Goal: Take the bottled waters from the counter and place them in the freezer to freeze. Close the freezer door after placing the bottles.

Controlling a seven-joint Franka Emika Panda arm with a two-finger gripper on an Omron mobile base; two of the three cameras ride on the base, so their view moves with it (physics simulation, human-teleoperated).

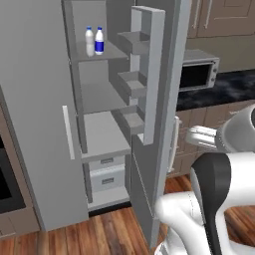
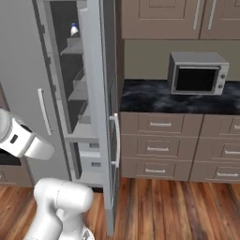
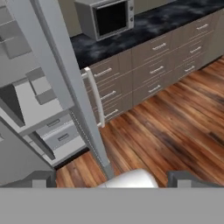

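On freezer shelf, two blue-capped bottled waters

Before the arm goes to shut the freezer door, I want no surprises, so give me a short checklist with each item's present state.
1. Both bottled waters inside the freezer: ok, they stand side by side on an upper shelf.
2. Bottles upright and back from the shelf's front edge: ok in the left base view.
3. Counter free of bottles: ok for the stretch in view; a microwave stands there.
4. Freezer door closed: not ok, it stands wide open.
5. Door handle unobstructed: ok, nothing in front of it in the hand view.
6. Gripper free of any load: cannot tell; its tips sit at the frame's bottom, with nothing seen between them.
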